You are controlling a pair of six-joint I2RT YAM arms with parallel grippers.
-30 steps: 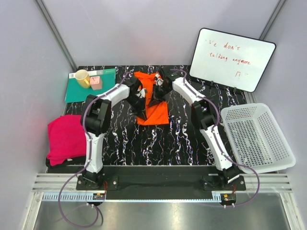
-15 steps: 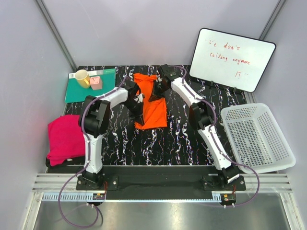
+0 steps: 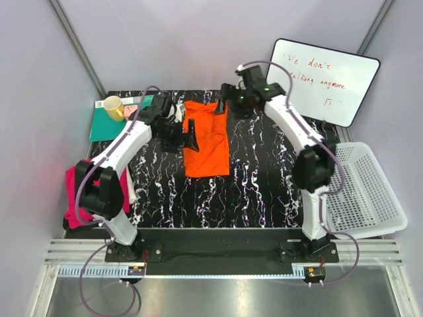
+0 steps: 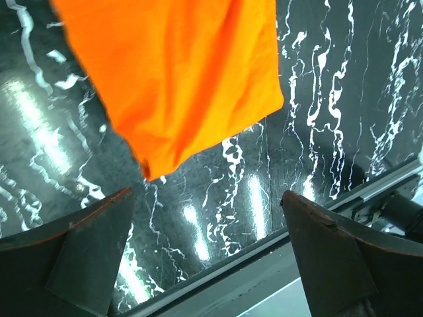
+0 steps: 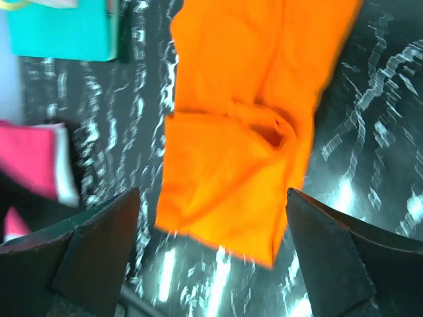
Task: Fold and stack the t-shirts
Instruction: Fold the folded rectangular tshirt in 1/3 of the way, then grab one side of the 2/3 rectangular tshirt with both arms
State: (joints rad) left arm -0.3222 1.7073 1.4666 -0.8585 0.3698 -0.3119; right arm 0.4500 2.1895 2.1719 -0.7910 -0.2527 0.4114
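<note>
1. Overhead: my left claw [image 3: 187, 134] and right claw [image 3: 221, 107] flank the orange t-shirt [image 3: 206, 142], a folded strip mid-frame on the tabletop [image 3: 264, 188]. The magenta t-shirt [image 3: 82, 188] sits heaped at lower left.
2. Left wrist: the claw [image 4: 206, 198] gapes wide and empty over the orange cloth's [image 4: 185, 72] end.
3. Right wrist: the claw [image 5: 213, 196] is spread wide and empty too. I judge the orange fold half done; the next move calls for gripping one end and doubling it over.

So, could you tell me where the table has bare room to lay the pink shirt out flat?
The widest bare patch is the near table, bordered by the orange shirt, the pink shirt and the basket. A narrower strip lies right of the orange shirt. The far-left corner is crowded: green mat, mug and left tool.
</note>
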